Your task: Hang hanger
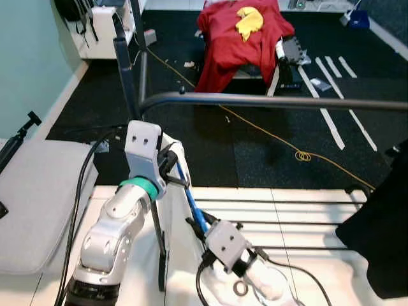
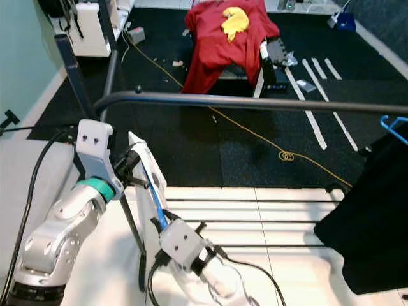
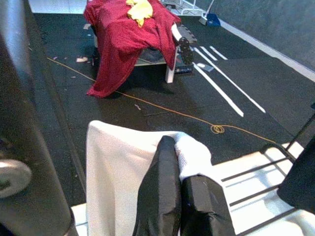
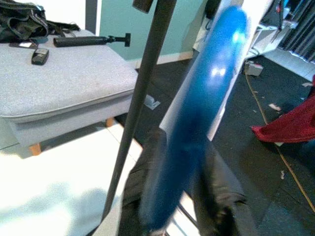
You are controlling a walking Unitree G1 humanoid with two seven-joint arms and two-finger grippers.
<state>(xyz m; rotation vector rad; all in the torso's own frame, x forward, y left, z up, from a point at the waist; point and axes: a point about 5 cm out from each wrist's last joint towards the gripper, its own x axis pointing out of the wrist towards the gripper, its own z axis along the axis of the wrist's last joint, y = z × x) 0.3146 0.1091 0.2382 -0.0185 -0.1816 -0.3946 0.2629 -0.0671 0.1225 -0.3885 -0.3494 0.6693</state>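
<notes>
**Blue hanger with white cloth held below the rail**

Below the dark rail [image 1: 268,101], both grippers meet on one load. Blue hanger [image 1: 193,204] runs slantwise between them, with a white garment [image 3: 123,162] draped on it. Right gripper [image 4: 189,187] is nearer the robot than the rail; its jaws are open around the hanger's blue bar. Left gripper [image 3: 182,196] sits higher, closer to the rail; its jaws are together, pinching the white cloth. Rail upright [image 1: 127,76] stands just beside the left gripper.

Hanger not yet on the rail. Black garment [image 2: 376,217] already hangs farther along the rail to the right, with a blue hook [image 2: 394,124] above it.

Handling, as judged: hanger looks like stiff, smooth plastic, light, likely to twist in a single pinch. Cloth is soft and may slide off. Best hold seems near the neck, keeping the hook free to go over the rail. Hook itself cannot be made out.
</notes>
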